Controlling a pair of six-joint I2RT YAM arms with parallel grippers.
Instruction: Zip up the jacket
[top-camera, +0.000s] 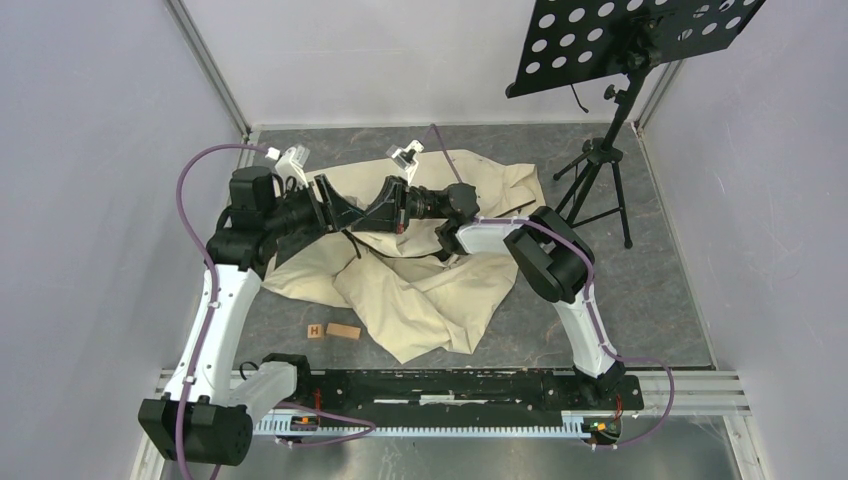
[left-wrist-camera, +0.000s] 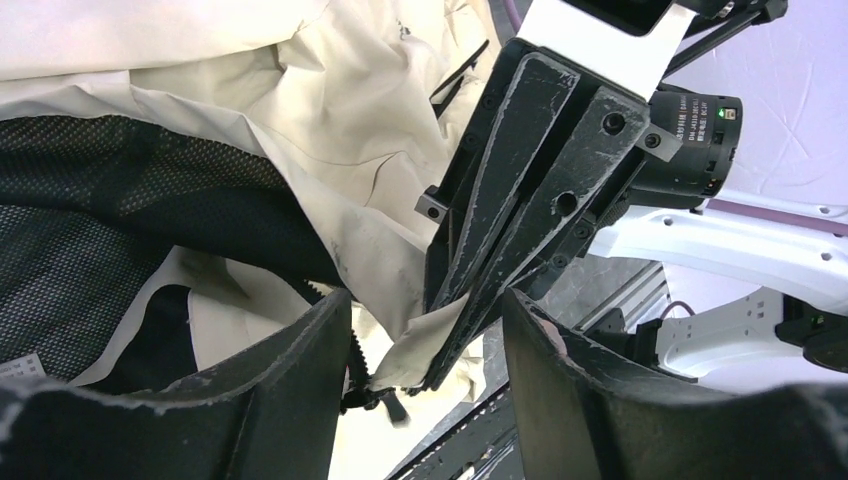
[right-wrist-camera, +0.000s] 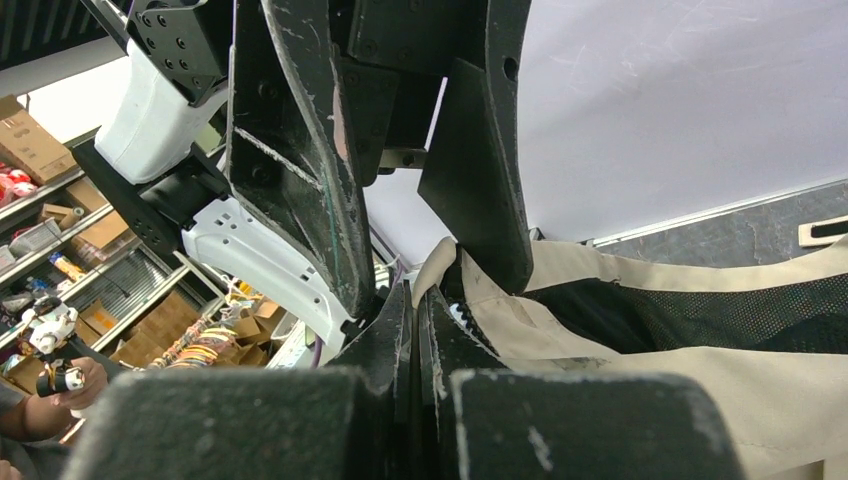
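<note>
The cream jacket (top-camera: 430, 290) lies crumpled on the table, its dark mesh lining (left-wrist-camera: 90, 230) exposed. My right gripper (top-camera: 375, 218) is shut on a lifted corner of the jacket's front edge (left-wrist-camera: 425, 350) beside the zipper teeth (left-wrist-camera: 352, 350). The dark zipper pull (left-wrist-camera: 390, 402) hangs just below that corner. My left gripper (top-camera: 348, 212) is open; its two fingers (left-wrist-camera: 300, 370) stand on either side of the right gripper's closed tips and the pinched fabric. In the right wrist view the right gripper (right-wrist-camera: 415, 295) is closed, with cream fabric (right-wrist-camera: 760, 400) and zipper teeth (right-wrist-camera: 462, 315) at its right.
A black music stand (top-camera: 630, 35) on a tripod (top-camera: 600, 165) stands at the back right. Two small wooden blocks (top-camera: 332, 331) lie near the jacket's front left hem. Enclosure walls surround the table; the arms' mounting rail (top-camera: 450, 390) runs along the near edge.
</note>
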